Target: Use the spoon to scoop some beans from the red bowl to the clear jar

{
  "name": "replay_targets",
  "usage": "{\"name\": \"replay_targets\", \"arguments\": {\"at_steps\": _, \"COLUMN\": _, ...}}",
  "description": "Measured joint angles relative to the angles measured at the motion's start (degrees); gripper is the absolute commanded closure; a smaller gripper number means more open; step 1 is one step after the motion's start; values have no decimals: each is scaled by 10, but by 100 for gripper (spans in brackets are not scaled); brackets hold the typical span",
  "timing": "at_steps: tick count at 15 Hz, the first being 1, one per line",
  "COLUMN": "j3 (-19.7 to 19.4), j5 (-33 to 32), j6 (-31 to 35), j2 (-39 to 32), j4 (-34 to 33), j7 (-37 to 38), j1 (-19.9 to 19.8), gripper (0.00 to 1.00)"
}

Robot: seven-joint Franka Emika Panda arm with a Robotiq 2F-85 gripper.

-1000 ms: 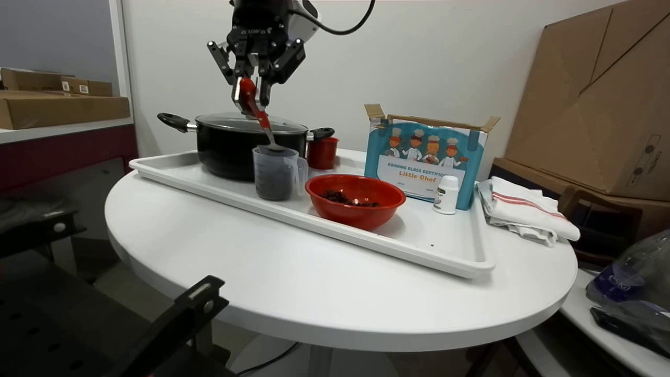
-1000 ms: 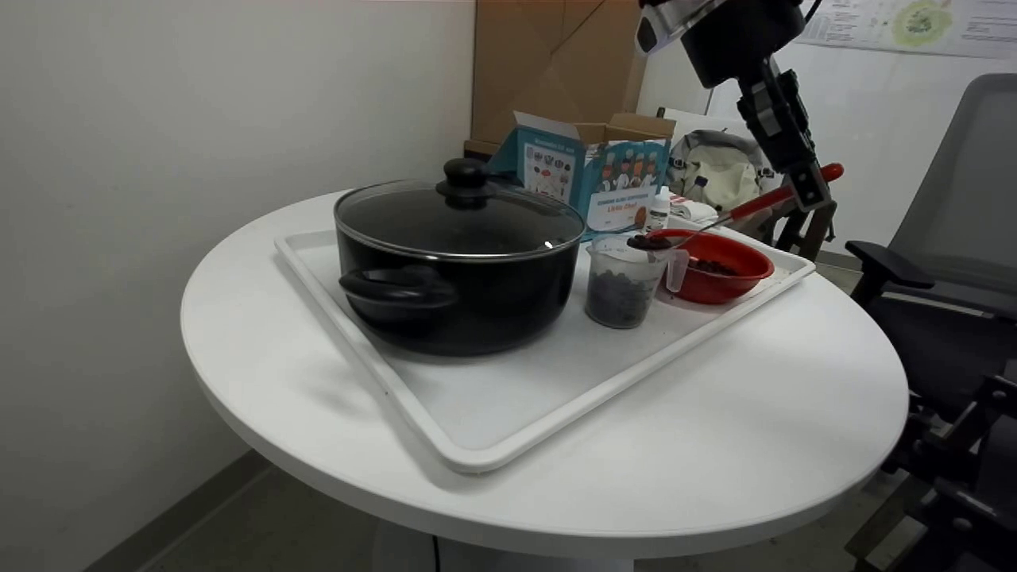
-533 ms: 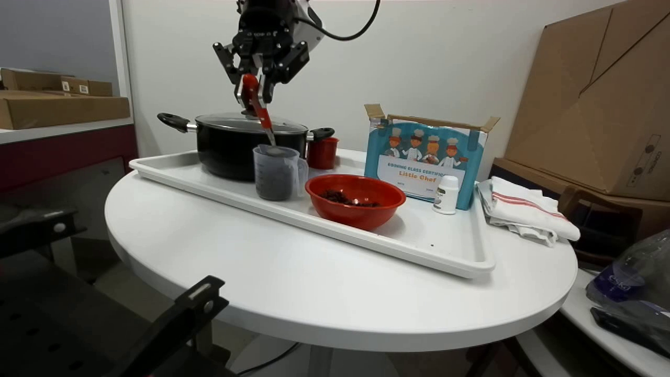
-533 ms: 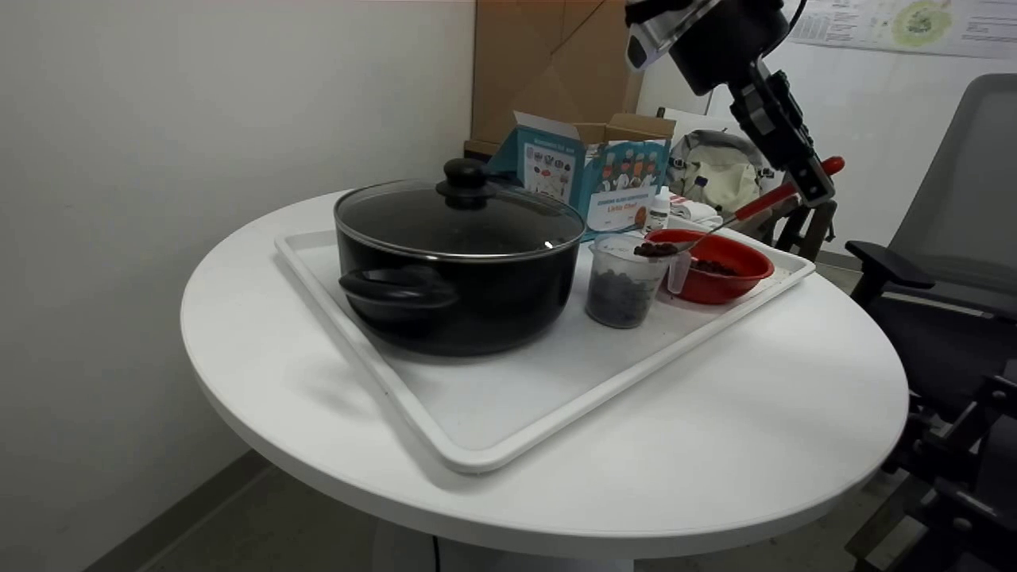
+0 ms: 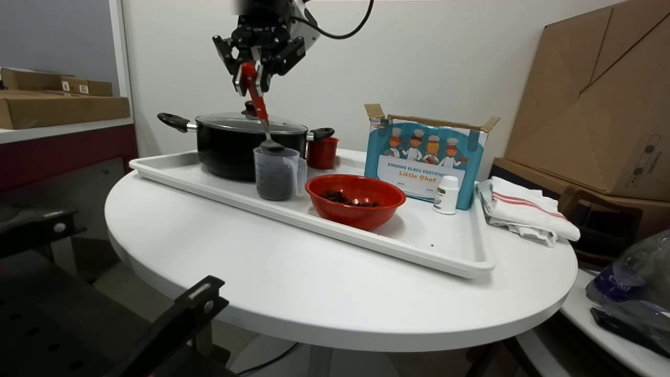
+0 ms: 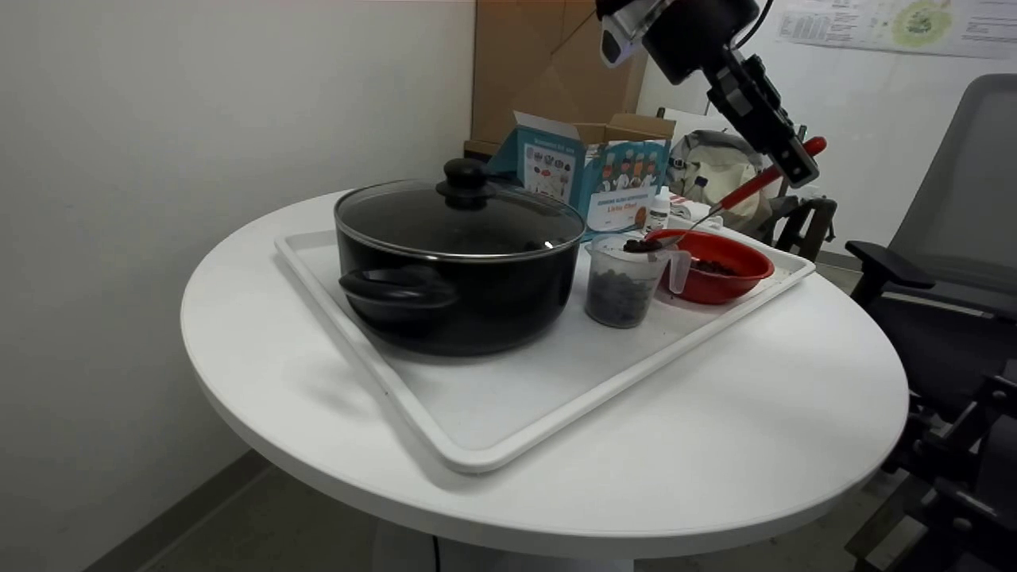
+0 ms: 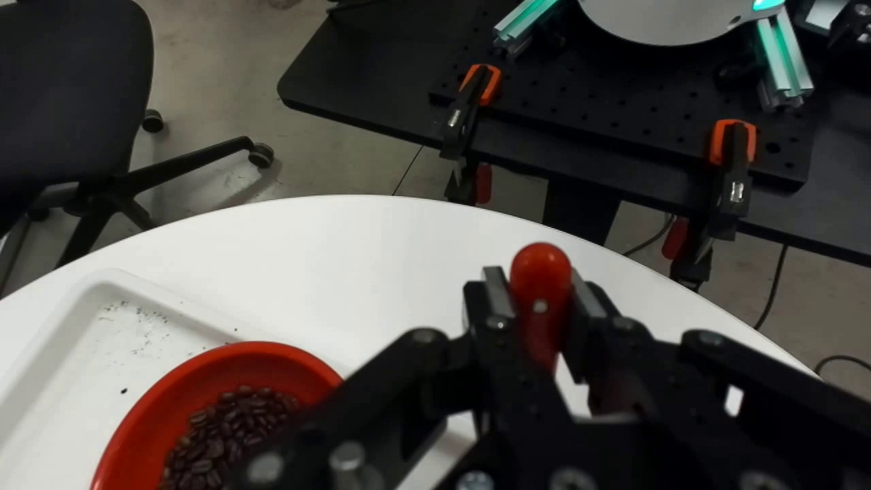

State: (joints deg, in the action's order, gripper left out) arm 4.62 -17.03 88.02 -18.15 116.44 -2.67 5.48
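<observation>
Gripper (image 5: 251, 81) rising slightly, jaws pinching spoon (image 6: 745, 190) by red handle, no slack showing. Spoon tilting steeper, carrying beans (image 6: 640, 245) at mouth of clear jar (image 6: 624, 263), jar standing beside red bowl (image 5: 356, 214). Pour probably nearing.

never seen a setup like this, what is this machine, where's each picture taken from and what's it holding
It's a robot arm ending in a two-fingered gripper. Both exterior views come from cameras outside it; the wrist view, from a camera on its wrist, looks past the gripper. The gripper is closed on the red handle of a spoon, whose tip, loaded with dark beans, is at the mouth of a clear jar. The round table carries a white tray with that jar, a red bowl of beans and a lidded black pot, plus a red cup, blue box, white bottle and folded towel.
</observation>
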Motion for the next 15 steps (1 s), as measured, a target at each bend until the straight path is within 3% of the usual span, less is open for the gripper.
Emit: {"name": "replay_targets", "arguments": {"at_steps": 15, "j3": 2, "j5": 11, "j6": -165, "j2": -81, "j4": -134, "j7": -25, "j1": -5, "gripper": 90}}
